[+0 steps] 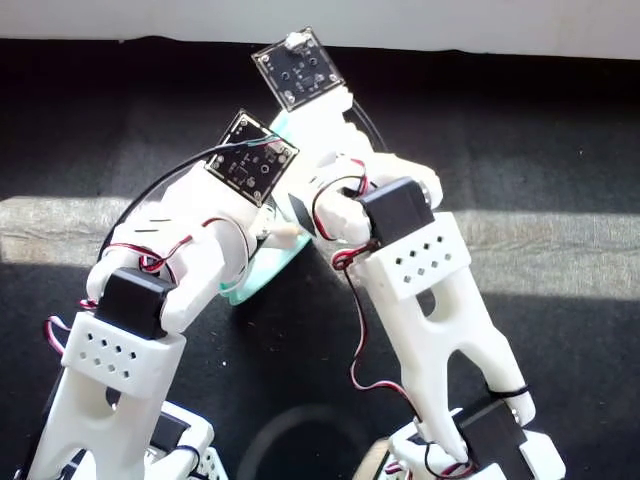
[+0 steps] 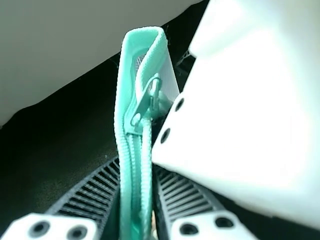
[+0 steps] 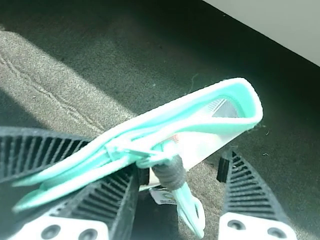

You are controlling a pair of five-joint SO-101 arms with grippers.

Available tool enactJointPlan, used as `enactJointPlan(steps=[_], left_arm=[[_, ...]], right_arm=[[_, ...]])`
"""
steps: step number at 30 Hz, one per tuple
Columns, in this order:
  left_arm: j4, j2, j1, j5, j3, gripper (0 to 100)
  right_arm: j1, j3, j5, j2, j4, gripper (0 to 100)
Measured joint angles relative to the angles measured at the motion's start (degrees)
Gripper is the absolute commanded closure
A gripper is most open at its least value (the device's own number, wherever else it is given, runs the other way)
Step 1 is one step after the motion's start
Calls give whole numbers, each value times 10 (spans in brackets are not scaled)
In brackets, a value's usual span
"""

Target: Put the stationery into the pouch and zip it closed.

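Over the dark surface, the soft, light pouch stands on edge, pinched in the closed left gripper at its zipper seam, while the right gripper gapes partly open around the zipper pull, probably the best hold.

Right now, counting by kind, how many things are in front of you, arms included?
Mint pouch: 1
Zip pull: 1
White arms: 2
Total: 4
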Motion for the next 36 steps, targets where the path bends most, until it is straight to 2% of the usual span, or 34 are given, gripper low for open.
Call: enactJointPlan(steps=[2,3,5,12,25,36], left_arm=[[0,0,0,0,0,990],[0,0,0,0,0,990],[0,0,0,0,0,990],[-1,0,0,0,0,990],[-10,1,5,-1,0,990],[-11,2,-11,-2,0,990]], right_arm=[[1,4,0,1,-5,793],[1,4,0,1,-5,837],[2,4,0,1,-7,991],[25,5,4,3,-24,992],[127,4,131,1,-49,992],[167,5,145,7,-72,992]])
